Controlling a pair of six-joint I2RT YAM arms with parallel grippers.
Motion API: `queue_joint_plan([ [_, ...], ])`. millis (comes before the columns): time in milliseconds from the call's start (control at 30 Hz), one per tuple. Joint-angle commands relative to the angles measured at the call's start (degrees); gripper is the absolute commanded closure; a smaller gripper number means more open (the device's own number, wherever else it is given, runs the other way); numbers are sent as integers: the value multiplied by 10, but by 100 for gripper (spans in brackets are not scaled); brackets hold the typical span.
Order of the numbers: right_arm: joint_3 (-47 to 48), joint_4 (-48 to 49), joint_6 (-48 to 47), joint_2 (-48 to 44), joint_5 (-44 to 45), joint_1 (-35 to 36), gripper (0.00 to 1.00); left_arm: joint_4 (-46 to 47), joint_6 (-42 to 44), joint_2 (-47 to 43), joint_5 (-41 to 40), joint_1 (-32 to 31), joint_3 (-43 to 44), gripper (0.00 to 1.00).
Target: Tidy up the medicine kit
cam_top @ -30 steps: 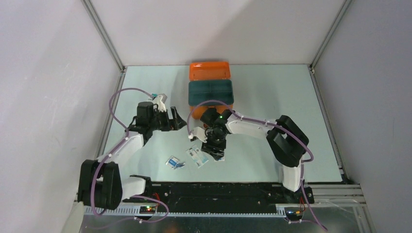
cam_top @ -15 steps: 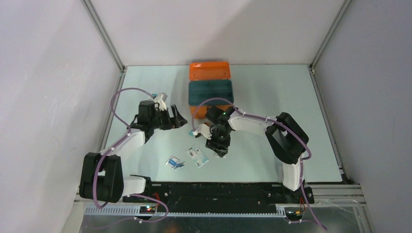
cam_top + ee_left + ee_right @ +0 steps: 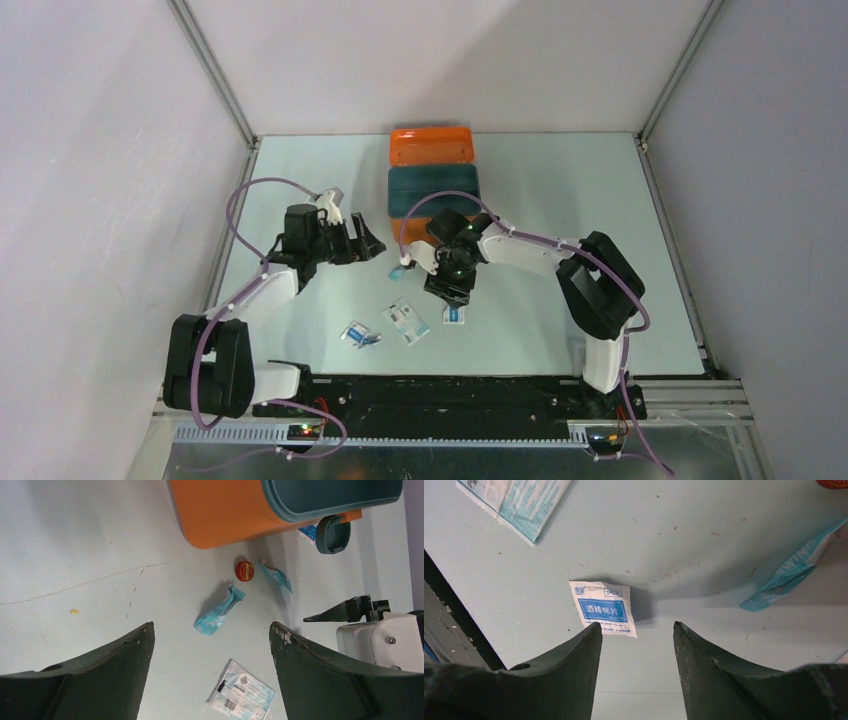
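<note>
The orange medicine kit (image 3: 431, 146) stands open at the back, its lid lying flat behind it. A dark teal tray (image 3: 433, 190) sits in the base. The left wrist view shows the kit's orange wall (image 3: 225, 510) and teal latch (image 3: 332, 532). My left gripper (image 3: 372, 246) is open and empty, left of the kit, above a teal packet (image 3: 219, 612). My right gripper (image 3: 447, 296) is open and empty in front of the kit. A blue-and-white alcohol pad (image 3: 603, 609) lies flat just beyond its left fingertip (image 3: 594, 630).
A small red tin (image 3: 244, 571) and a second teal packet (image 3: 276, 575) lie by the kit's front. A white sachet (image 3: 407, 321) and a small blue packet (image 3: 360, 335) lie nearer the arm bases. The black base rail (image 3: 450, 395) runs along the near edge.
My right gripper has drawn back toward the kit, uncovering the alcohol pad on the table. The left gripper has barely shifted.
</note>
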Motion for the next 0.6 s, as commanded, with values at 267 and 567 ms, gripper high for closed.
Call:
queue_joint_plan([
  [267,4,-17,-18,25,-83,-19,42,17,-1,18,12,5,34,12],
  [567,4,-39,-11,41,-108,-24,58,17,0,24,11,5,39,13],
])
